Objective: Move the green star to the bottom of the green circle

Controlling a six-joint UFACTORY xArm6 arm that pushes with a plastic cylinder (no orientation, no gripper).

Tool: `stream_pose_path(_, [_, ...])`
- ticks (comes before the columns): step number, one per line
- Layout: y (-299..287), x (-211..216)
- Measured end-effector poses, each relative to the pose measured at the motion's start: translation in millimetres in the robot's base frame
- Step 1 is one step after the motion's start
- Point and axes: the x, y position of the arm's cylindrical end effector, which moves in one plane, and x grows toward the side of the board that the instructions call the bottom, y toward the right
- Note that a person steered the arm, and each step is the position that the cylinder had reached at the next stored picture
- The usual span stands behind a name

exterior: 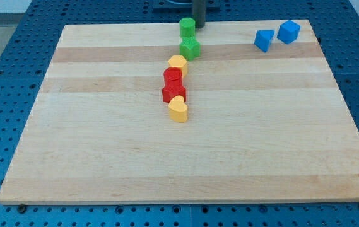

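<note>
Nearest the view's bottom, the pale wooden table (103, 157) lies bare across its lower half, resting on a blue perforated base (2, 75). Going up the middle, a column of small blocks begins with a yellow heart-like block (178, 109). Touching it just above sit two red blocks: a red star-like block (173, 93) and, against its upper side, a red cylinder block (172, 77). A yellow hexagon-like block (178, 64) touches the red cylinder's upper right.

Just above that, with a narrow gap, stands the green star block (190, 48). The green circle block (187, 26), an upright cylinder, sits directly above the star near the table's top edge; the two are close, nearly touching, so the star lies on the circle's bottom side.

My tip (199, 24) is at the table's top edge, just to the right of the green circle and above the green star, apart from the star. The hand on this arm is the dark rod.

Far to the view's upper right, well apart from the column, a blue triangular block (264, 40) and a blue cube-like block (288, 31) sit beside each other.
</note>
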Motion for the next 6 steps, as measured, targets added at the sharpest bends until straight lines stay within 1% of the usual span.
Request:
stream_pose_path(3, [-7,46])
stream_pose_path(5, [19,49])
stream_pose_path(6, [22,60])
